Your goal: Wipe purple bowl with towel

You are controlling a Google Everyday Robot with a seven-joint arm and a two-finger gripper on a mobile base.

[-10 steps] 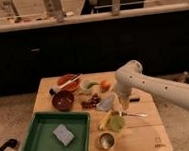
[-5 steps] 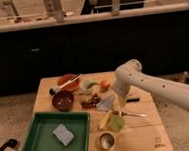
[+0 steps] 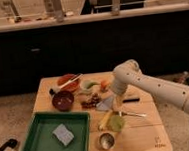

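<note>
Well L of towel (image 3: 105, 105) by gripper (image 3: 116, 100): purple bowl (image 3: 63, 100).

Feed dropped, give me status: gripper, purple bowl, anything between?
Gripper over mid-table, gray cloth beside it. Purple bowl left of it, apart. Food scraps lie between.

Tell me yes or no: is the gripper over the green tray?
No: the gripper hangs over the middle of the wooden table, beside the green tray, not above it.
</note>
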